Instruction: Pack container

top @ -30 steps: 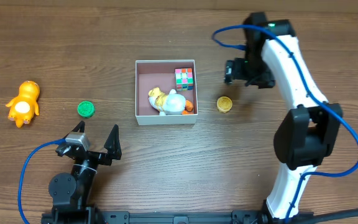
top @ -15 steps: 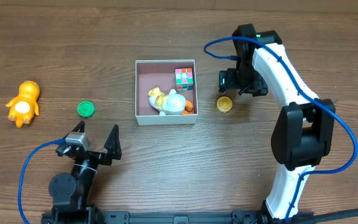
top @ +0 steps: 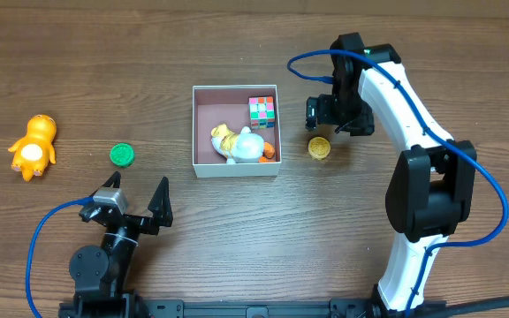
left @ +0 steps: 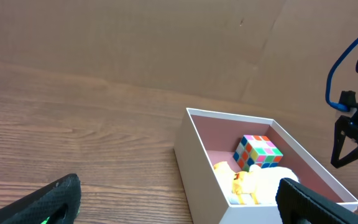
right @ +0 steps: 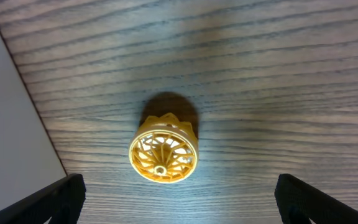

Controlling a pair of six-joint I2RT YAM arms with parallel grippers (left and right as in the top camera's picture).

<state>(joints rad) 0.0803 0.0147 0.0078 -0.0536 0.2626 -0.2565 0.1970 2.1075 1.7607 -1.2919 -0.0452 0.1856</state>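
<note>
- Overhead: the right gripper [top: 318,111] has swung in toward the box since a second ago and now hangs just beyond the yellow wheel [top: 319,148]. Nothing else on the table has shifted.
- Overhead: the container [top: 235,87] sits mid-table. It holds a colourful cube [top: 262,110] in its far right corner and a white-and-yellow toy [top: 237,144] along its near side.
- Overhead: an orange toy [top: 32,146] and a green cap [top: 122,155] lie well to the left, both outside the box. The left gripper [top: 138,187] is parked near its base with jaws spread wide and nothing between them. It looks to be waiting its turn.
- Left wrist: this camera looks low across the wood at the box's white wall [left: 194,155], with the cube [left: 258,152] inside. Both black fingers are far apart at the bottom corners and nowhere near a toy.
- Right wrist: this camera looks straight down on the wheel [right: 163,155], which lies flat, spokes up, just beside the box wall [right: 11,112].
- Right wrist: the fingers are spread to either side and clear of the wheel, so nothing is pinched.
- My read is that the arm is lining up over the wheel for a straight drop and a grab. That white wall sits close enough to crowd the left finger.
</note>
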